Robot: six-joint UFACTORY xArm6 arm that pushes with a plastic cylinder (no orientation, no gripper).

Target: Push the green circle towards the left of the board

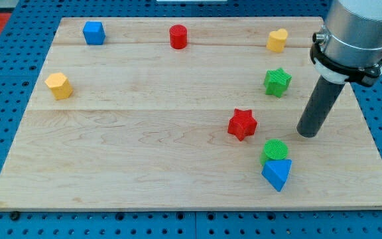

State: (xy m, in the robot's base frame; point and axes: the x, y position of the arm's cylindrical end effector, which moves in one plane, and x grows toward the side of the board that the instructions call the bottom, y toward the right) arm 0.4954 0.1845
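The green circle [274, 150] lies at the view's lower right on the wooden board [144, 133], touching a blue triangle [278, 174] just below it. My tip [306, 135] rests on the board a little to the right of and slightly above the green circle, apart from it. A red star [242, 124] sits up and to the left of the green circle.
A green star [277, 81] and a yellow heart [277, 40] are at the upper right. A red cylinder [178, 36] is at top centre, a blue cube [93, 32] at top left, and a yellow hexagon [58, 85] at left.
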